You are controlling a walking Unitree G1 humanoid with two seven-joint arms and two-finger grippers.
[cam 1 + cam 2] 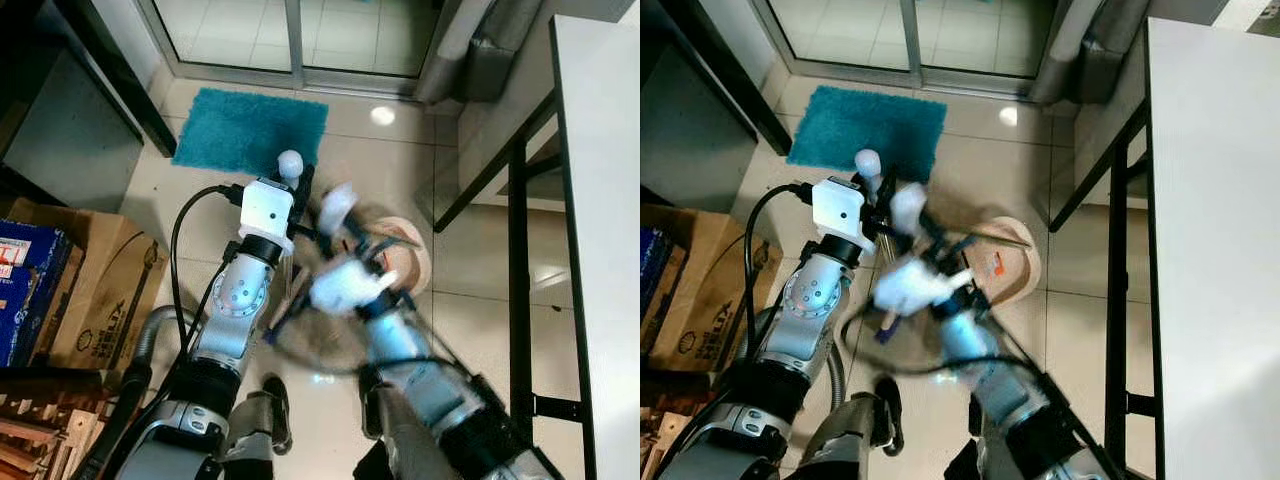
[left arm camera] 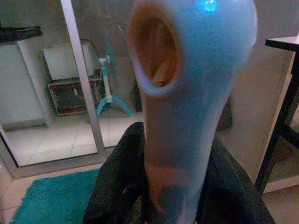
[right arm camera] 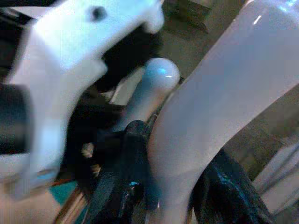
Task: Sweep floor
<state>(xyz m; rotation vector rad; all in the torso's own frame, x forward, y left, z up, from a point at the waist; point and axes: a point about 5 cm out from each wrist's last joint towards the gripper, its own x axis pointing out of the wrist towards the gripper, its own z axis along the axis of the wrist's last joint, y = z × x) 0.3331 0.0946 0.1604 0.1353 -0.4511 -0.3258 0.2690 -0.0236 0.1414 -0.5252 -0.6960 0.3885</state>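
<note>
My left gripper [image 1: 296, 192] is shut on a white broom handle [image 2: 187, 93] with a hanging hole near its rounded tip [image 1: 290, 163]. Its black fingers [image 2: 119, 182] clamp the handle from both sides. My right gripper [image 1: 345, 228], blurred, is shut on a second white handle [image 3: 219, 93] close beside the first. Both are held over the tiled floor in front of me. A beige dustpan [image 1: 405, 262] lies low by the right gripper, partly hidden behind it. The lower ends of both handles are partly in view below my grippers.
A teal mat [image 1: 250, 128] lies before the glass sliding door [image 1: 300, 35]. Cardboard boxes [image 1: 100, 290] and a grey hose [image 1: 150, 335] stand at my left. A white table [image 1: 600, 200] on black legs [image 1: 518, 270] lines the right side.
</note>
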